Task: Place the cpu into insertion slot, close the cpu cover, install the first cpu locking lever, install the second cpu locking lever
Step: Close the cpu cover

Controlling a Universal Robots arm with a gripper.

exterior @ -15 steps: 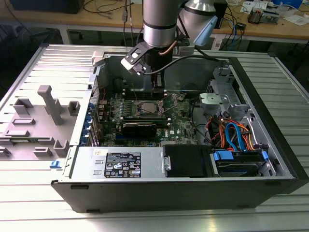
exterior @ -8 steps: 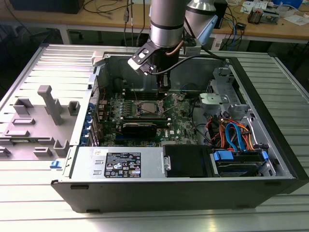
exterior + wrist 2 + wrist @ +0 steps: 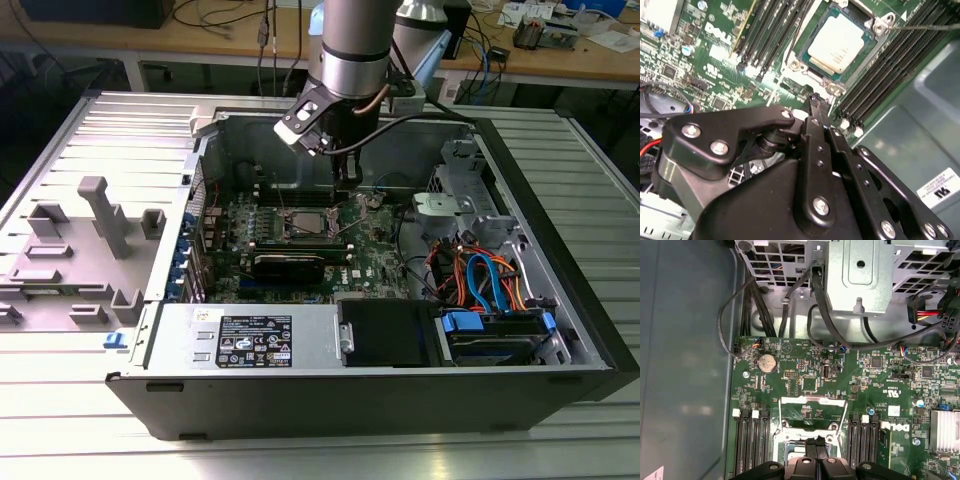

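The cpu (image 3: 840, 44), a flat square chip with a dull silver top, lies in the insertion slot (image 3: 883, 22) on the green board. In the exterior view the insertion slot (image 3: 305, 222) sits mid-board. The cpu cover (image 3: 812, 410), a thin silver frame with a square window, stands flipped open at the slot's edge. My gripper (image 3: 816, 442) is shut, its fingertips pressed together with nothing between them, just beside the cover and the slot's rim. The gripper (image 3: 814, 100) hovers close over the board; in the exterior view the gripper (image 3: 347, 175) hangs slightly behind the slot, toward that view's right. A thin wire lever (image 3: 925, 27) juts out beside the slot.
Long black memory slots (image 3: 765, 35) flank the socket on both sides. A metal drive cage (image 3: 450, 205) with black, red and blue cables (image 3: 480, 280) fills the exterior view's right. The power supply (image 3: 250, 340) lines the front wall. A finned heatsink (image 3: 944, 427) stands on the board.
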